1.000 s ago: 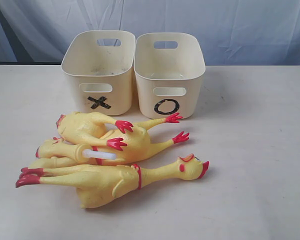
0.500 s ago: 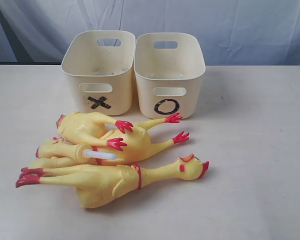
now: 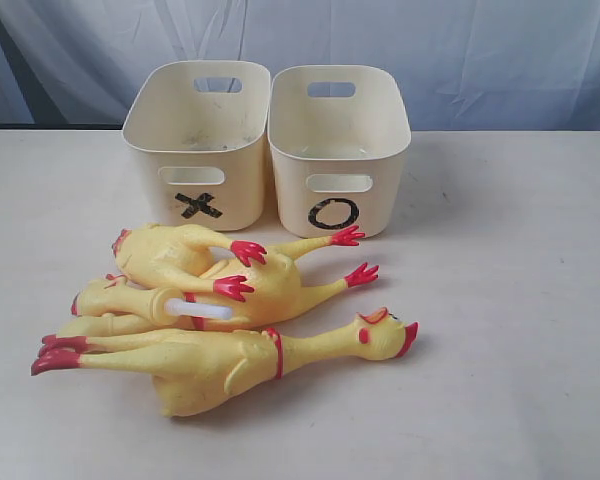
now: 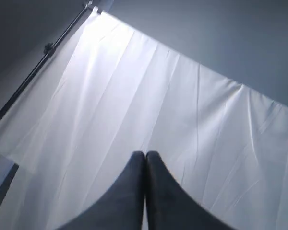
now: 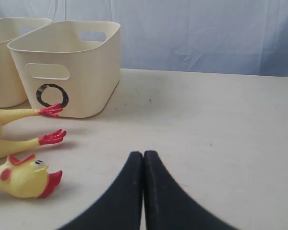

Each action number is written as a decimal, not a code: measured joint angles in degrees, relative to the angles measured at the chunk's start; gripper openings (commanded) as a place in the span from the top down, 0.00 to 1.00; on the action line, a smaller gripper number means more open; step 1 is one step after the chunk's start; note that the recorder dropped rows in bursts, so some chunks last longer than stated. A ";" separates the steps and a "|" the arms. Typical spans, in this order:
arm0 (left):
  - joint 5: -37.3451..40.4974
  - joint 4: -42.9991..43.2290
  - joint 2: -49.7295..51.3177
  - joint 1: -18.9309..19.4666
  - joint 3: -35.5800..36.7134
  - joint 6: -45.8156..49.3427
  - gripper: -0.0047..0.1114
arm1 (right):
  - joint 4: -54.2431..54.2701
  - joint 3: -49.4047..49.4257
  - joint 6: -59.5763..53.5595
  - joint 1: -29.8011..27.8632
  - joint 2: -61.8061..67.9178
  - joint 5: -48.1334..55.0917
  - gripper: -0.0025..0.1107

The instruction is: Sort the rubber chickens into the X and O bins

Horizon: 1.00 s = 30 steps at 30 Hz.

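Observation:
Three yellow rubber chickens lie piled on the table in front of the bins. The nearest chicken (image 3: pixel 230 360) has its head (image 5: pixel 24 181) pointing right. Another chicken (image 3: pixel 270 285) stretches its red feet toward the O bin, and a third chicken (image 3: pixel 170 255) lies on top at the left. The X bin (image 3: pixel 198 140) stands left of the O bin (image 3: pixel 338 145), and both look empty. My right gripper (image 5: pixel 143 154) is shut and empty, low over the table, to the right of the chickens. My left gripper (image 4: pixel 145 154) is shut, empty, and faces a white curtain.
A pale blue-white curtain (image 3: pixel 400 50) hangs behind the table. Bare tabletop (image 3: pixel 510 300) spreads to the right of the chickens and bins. Neither arm shows in the exterior view.

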 measured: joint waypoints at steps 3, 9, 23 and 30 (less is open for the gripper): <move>2.28 3.84 0.00 0.00 -1.64 -0.91 0.96 | 0.00 0.00 0.00 0.00 0.00 0.00 0.98; 27.88 11.41 0.59 0.00 -10.33 -1.44 0.96 | 0.30 0.00 0.00 0.00 0.00 0.00 0.98; 48.15 1.83 20.31 0.00 -23.55 26.30 0.96 | 0.89 0.00 0.00 0.00 0.00 0.00 0.98; 51.12 -23.38 34.85 -6.91 -26.03 54.43 0.96 | 0.89 0.00 0.00 0.00 0.00 0.00 0.98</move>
